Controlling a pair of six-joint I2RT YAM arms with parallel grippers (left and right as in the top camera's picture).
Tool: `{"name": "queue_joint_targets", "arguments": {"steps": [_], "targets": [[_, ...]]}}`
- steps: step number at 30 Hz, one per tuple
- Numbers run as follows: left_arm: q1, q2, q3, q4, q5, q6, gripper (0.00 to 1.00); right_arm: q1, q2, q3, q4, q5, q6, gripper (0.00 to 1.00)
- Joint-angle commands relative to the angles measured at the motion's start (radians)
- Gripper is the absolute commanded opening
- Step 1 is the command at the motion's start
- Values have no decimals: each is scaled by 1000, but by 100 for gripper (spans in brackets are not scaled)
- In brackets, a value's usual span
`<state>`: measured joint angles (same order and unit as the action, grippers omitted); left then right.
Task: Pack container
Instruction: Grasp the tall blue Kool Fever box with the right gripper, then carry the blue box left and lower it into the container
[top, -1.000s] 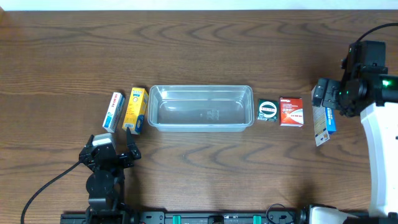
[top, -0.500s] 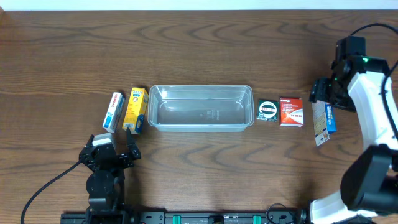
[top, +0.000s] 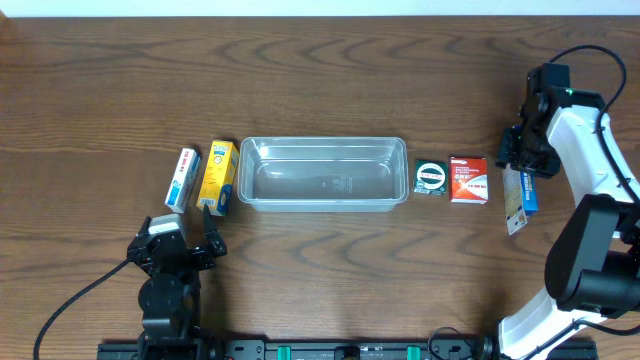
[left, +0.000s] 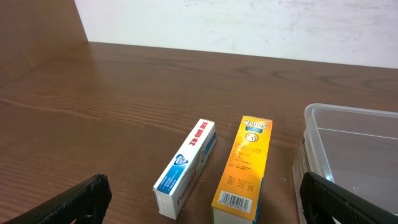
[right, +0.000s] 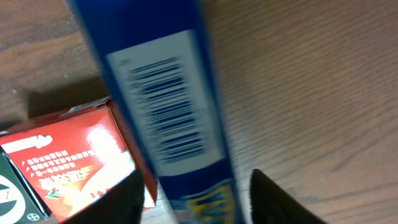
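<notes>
The clear container lies empty at the middle of the table; its rim shows at the right of the left wrist view. My right gripper is at the far end of a blue box on the right. In the right wrist view its jaws straddle that blurred blue box, with a thin gap still showing at the right finger. My left gripper rests wide open near the front edge, holding nothing.
A white toothpaste box and a yellow box lie left of the container. A green box and a red box lie right of it. The pale long strip is a side of the blue box.
My right arm swung back and turned at the blue box's far end, and its jaws have narrowed around the box. The left arm has not moved.
</notes>
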<state>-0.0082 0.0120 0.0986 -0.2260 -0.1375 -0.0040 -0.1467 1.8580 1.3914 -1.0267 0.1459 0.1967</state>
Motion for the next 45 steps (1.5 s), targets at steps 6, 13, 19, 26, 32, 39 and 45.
{"name": "queue_joint_targets", "arguments": {"steps": [6, 13, 19, 26, 32, 39, 45], "targets": [[5, 0, -26, -6, -1, -9, 98, -8, 5, -7, 1, 24, 5, 26], [5, 0, -26, -6, -1, -9, 98, -7, -3, -6, -13, 29, 9, 8], [5, 0, -26, -7, -1, -9, 98, 34, -92, -4, -24, 30, 8, 4], [5, 0, -26, -6, -1, -9, 98, 192, -325, -2, -5, 29, -46, 1], [5, 0, -26, -6, -1, -9, 98, 476, -480, -2, 32, 29, -252, 1], [5, 0, -26, -7, -1, -9, 98, 809, -488, -2, 129, 31, -581, 1], [5, 0, -26, -7, -1, -9, 98, 963, -426, -2, 222, 34, -795, 1]]}}
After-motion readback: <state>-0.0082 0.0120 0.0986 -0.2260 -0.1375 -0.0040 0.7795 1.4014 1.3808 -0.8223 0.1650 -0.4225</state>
